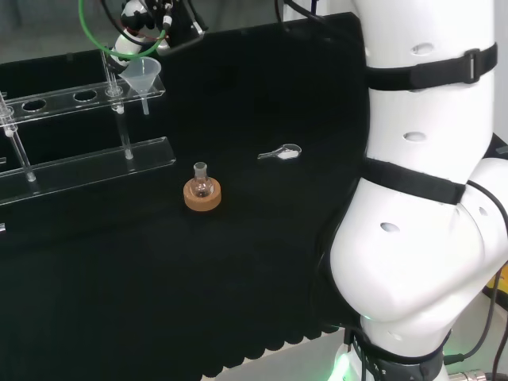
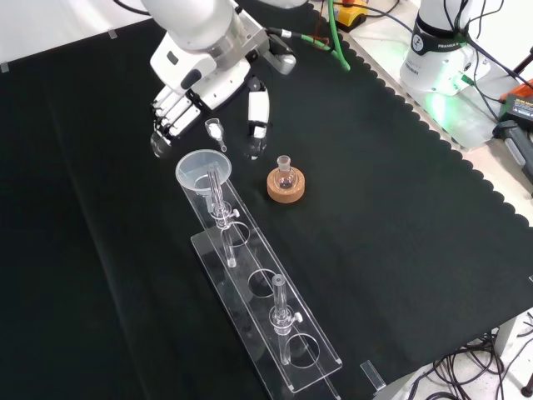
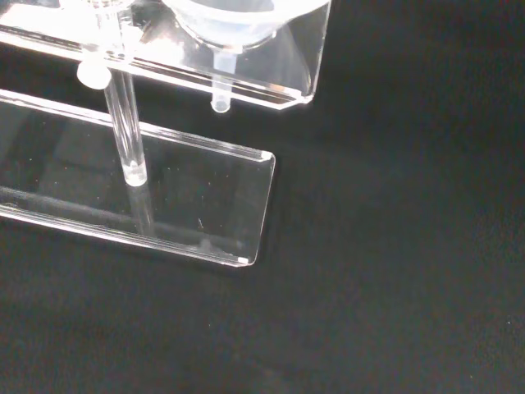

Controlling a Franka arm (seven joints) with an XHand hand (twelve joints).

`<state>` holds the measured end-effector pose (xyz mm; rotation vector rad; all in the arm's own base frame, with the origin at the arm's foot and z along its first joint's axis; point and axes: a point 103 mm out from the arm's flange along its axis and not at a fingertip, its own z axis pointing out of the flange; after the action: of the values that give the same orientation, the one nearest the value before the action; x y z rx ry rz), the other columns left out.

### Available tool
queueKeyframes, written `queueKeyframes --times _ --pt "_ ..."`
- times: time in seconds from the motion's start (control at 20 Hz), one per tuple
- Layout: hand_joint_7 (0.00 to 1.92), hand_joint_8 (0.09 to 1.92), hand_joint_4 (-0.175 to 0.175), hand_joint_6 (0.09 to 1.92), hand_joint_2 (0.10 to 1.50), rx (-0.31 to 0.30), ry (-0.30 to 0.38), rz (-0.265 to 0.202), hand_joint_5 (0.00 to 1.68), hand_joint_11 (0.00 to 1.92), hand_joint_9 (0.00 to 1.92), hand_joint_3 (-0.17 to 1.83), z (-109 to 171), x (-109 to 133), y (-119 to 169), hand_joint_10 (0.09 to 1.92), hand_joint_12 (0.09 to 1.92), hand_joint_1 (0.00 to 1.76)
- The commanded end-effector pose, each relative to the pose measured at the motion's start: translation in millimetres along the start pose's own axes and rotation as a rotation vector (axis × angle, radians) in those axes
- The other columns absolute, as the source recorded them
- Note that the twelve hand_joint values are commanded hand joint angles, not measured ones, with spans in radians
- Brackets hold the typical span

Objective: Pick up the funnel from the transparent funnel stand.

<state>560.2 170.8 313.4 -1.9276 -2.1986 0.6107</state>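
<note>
A clear plastic funnel (image 1: 141, 75) (image 2: 202, 171) sits in the end hole of the transparent stand (image 1: 75, 98) (image 2: 275, 321), its stem hanging below the upper shelf. In the wrist view the funnel's bowl (image 3: 238, 18) and stem show close, above the stand's base plate (image 3: 164, 197). The hand (image 2: 208, 87) (image 1: 143, 24) hovers just beyond the funnel's end of the stand. It is open, with fingers (image 2: 166, 125) and thumb (image 2: 258, 112) pointing down and spread apart. Nothing is held, and I see no contact with the funnel.
A small round flask on a cork ring (image 1: 202, 193) (image 2: 286, 183) stands on the cloth near the stand's end. A small clear spoon (image 1: 280, 152) (image 2: 215, 129) lies on the cloth off to the side of the hand. The stand's other holes and two upright posts (image 2: 280, 308) run along it.
</note>
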Motion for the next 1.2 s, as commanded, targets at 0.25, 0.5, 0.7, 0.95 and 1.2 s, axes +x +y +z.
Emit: queueKeyframes --times 0.25,0.5,0.7,0.95,1.2 --pt "0.00 0.51 -0.029 0.09 0.78 0.045 -0.041 0.003 0.02 0.16 0.09 0.15 9 8 16 0.89 1.49 0.41" --pt "0.00 0.53 -0.028 0.09 0.78 0.058 -0.041 0.008 0.02 0.17 0.10 0.15 17 5 22 0.88 1.49 0.41" --pt "0.00 0.54 -0.028 0.09 0.78 0.065 -0.041 -0.001 0.03 0.17 0.11 0.15 22 10 29 0.88 1.48 0.40" --pt "0.00 0.54 -0.028 0.09 0.78 0.087 -0.045 -0.001 0.03 0.17 0.11 0.15 29 15 38 0.87 1.48 0.40" --pt "0.00 0.49 -0.029 0.09 0.78 0.108 -0.049 0.009 0.03 0.18 0.11 0.15 39 11 44 0.87 1.48 0.40"
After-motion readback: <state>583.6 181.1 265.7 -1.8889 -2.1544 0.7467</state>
